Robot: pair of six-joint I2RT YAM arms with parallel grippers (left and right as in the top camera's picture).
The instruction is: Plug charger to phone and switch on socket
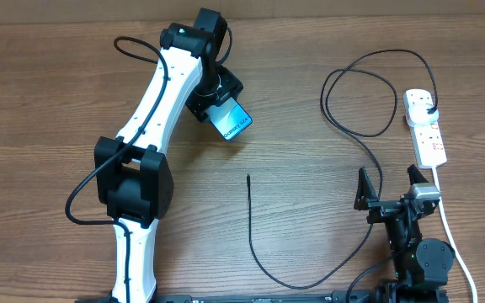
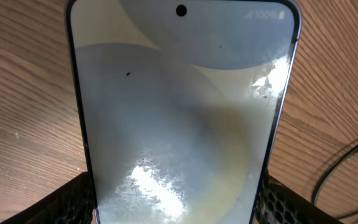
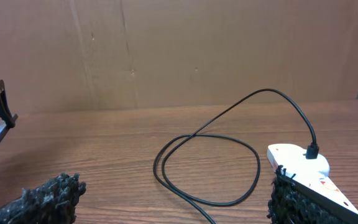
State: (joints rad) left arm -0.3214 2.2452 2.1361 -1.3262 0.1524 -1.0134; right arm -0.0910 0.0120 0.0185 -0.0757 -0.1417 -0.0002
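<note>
Up front, spread wide and holding nothing: right gripper [image 1: 386, 175], just beside the long thin black charger cable [image 1: 250, 215]. Best to pinch close behind the small straight connector tip [image 1: 248, 178], lying free mid-table, and keep it straight for insertion. Farther back, clamped in the left gripper [image 1: 221, 116] and held at a tilt: slim dark-framed phone [image 1: 234, 126], screen glowing pale blue. Far right, white power strip [image 1: 425, 130], black plug [image 1: 429, 110] already seated.

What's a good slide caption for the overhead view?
Left gripper holds the phone; the charger, plugged into the socket, lies unconnected.
</note>
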